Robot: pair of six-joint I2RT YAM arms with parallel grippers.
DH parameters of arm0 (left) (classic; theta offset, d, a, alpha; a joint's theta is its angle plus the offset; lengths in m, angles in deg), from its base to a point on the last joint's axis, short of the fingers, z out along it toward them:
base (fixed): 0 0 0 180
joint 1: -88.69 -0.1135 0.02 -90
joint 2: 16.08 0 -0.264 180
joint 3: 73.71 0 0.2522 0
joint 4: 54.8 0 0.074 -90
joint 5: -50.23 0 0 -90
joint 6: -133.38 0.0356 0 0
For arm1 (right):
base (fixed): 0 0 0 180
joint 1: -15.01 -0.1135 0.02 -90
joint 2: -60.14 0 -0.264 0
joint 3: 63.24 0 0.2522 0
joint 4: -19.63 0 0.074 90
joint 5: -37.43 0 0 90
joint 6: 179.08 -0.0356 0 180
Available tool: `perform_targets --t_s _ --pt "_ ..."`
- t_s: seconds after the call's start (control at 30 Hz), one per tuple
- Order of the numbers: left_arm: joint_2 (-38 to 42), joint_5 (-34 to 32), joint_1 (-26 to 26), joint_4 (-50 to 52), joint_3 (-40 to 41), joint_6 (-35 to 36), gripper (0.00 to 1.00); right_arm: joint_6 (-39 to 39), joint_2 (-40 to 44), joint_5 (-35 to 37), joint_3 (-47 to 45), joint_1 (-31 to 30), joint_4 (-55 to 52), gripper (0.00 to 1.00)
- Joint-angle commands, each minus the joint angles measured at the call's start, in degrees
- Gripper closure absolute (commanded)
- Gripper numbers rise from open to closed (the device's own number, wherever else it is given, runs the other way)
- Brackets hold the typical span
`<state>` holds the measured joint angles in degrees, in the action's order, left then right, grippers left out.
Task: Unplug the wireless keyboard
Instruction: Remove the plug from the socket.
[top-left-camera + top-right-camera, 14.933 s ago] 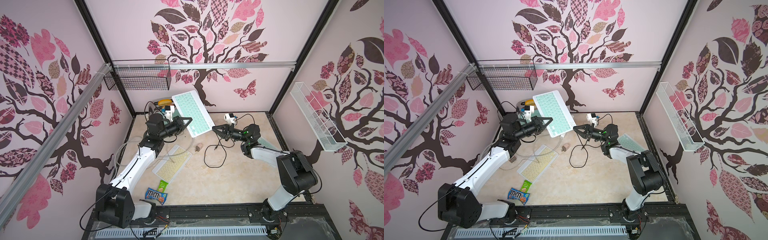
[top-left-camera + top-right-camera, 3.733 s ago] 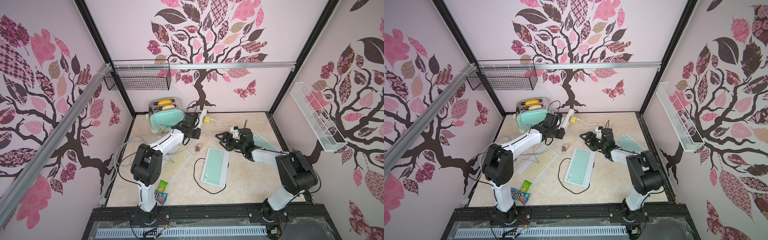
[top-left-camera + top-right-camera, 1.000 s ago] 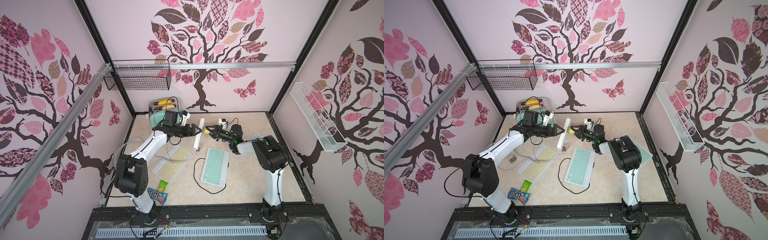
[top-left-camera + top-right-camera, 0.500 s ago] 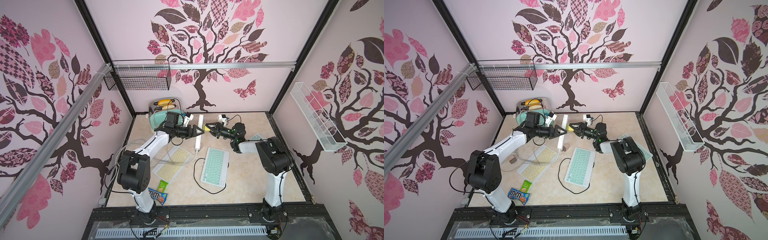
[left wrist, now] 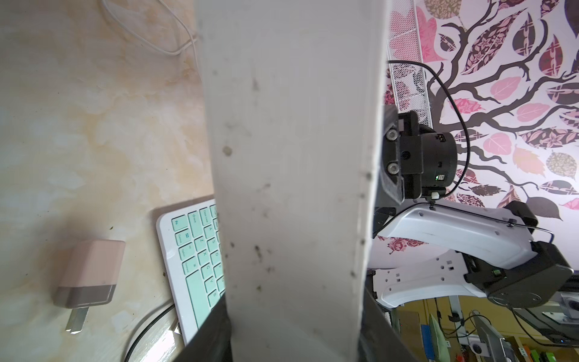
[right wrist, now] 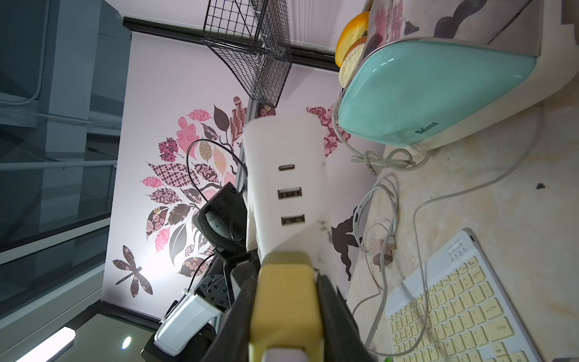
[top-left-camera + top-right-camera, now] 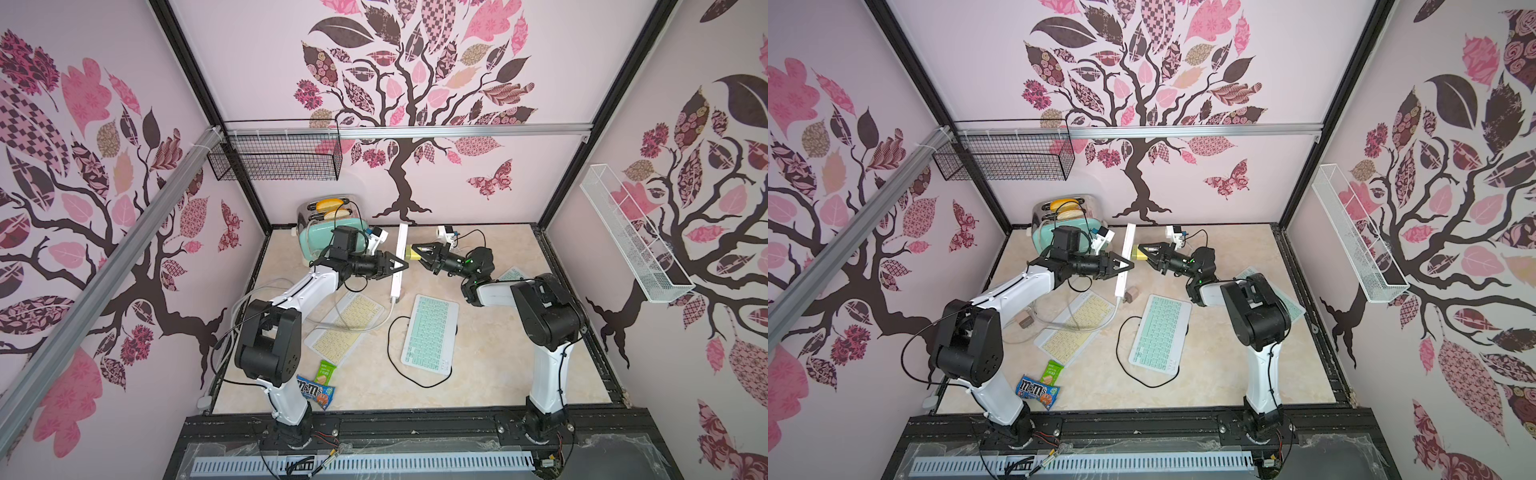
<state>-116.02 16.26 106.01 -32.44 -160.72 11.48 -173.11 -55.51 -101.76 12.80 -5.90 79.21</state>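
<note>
left pincer (image 7: 397, 266) clamped the strip (image 7: 400, 243), clear of the tabletop (image 7: 498, 357), at 12 o'clock of the mint keyboard (image 7: 430, 332) | right pincer (image 7: 417, 252) held the yellow plug (image 7: 411, 251) set in it | plug likely stiff, smooth, tight: grip flat sides, pull straight

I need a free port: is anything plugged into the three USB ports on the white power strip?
No: in the right wrist view all three USB ports on the power strip sit empty.
</note>
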Motion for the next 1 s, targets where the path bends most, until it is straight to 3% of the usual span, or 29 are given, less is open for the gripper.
perform_targets --t_s 0.0,0.13,0.2,0.23,0.33,0.43,0.67,0.97 --pt "0.04 0.64 -0.01 -4.03 0.69 -1.00 0.69 -1.19 0.08 -0.45 1.31 -0.67 3.39 1.00" --pt "0.23 1.03 -0.01 -6.70 0.84 -3.71 0.90 -0.28 0.08 0.14 1.11 -0.73 3.12 0.99" --pt "0.42 1.52 -0.01 -8.77 0.96 -5.54 1.00 0.13 0.22 0.78 0.78 -0.79 3.12 0.86" --pt "0.57 1.54 -0.01 -10.00 1.26 -6.90 1.00 0.24 0.21 1.28 0.51 -0.74 3.19 0.73" --pt "1.06 2.03 -0.01 -14.05 1.99 -10.30 1.00 0.10 0.14 2.43 0.59 -1.12 3.99 0.54" --pt "1.42 2.40 -0.01 -16.17 2.41 -12.11 1.00 0.00 -0.16 3.47 1.07 -1.50 4.18 0.44" --pt "1.67 3.19 -0.01 -16.89 2.70 -12.70 1.00 0.43 -1.37 4.55 2.83 -2.59 3.13 0.45" --pt "1.72 3.61 -0.01 -17.15 3.42 -12.66 1.00 -1.88 -4.12 9.11 4.22 -2.71 5.92 0.61"
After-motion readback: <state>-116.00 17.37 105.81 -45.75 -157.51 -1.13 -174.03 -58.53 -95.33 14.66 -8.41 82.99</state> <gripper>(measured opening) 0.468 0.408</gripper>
